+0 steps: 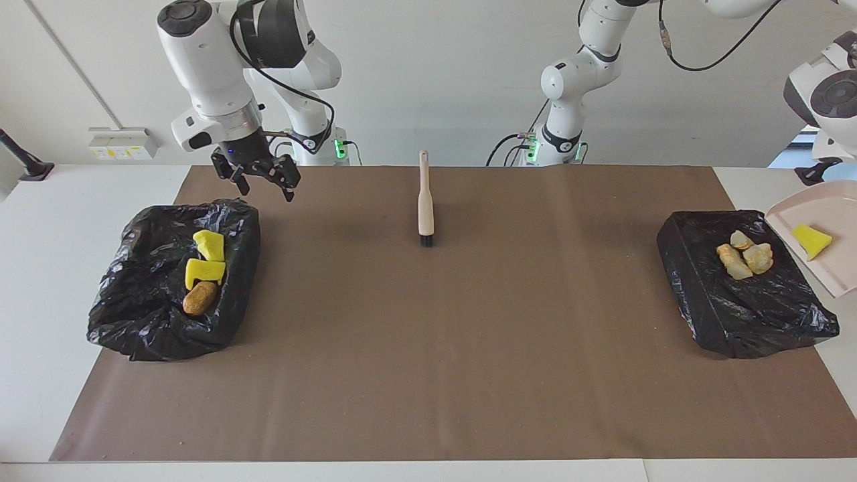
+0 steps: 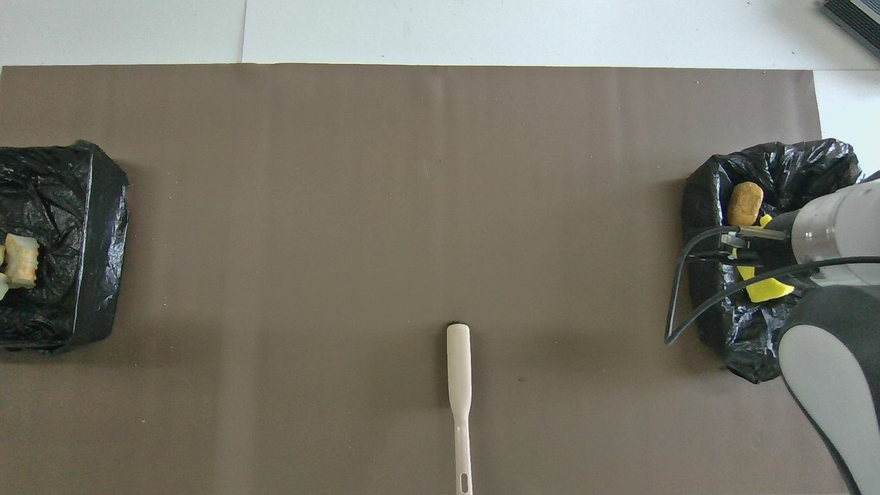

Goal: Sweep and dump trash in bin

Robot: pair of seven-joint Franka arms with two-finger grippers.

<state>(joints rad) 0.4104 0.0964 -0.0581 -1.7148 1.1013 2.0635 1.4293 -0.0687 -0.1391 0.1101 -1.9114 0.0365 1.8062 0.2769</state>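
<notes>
Trash lies in two black-bag-lined bins. The bin at the right arm's end holds two yellow bits and an orange-brown lump. The bin at the left arm's end holds several tan and pale chunks. A pale dustpan shows at the picture's edge beside that bin, with one yellow bit on it. What holds it is out of view, as is my left gripper. My right gripper is open and empty over the near rim of its bin. The brush lies on the mat.
A brown mat covers the table. In the overhead view the brush lies mid-table near the robots, and my right arm covers part of its bin. The orange-brown lump shows there. The other bin sits at the edge.
</notes>
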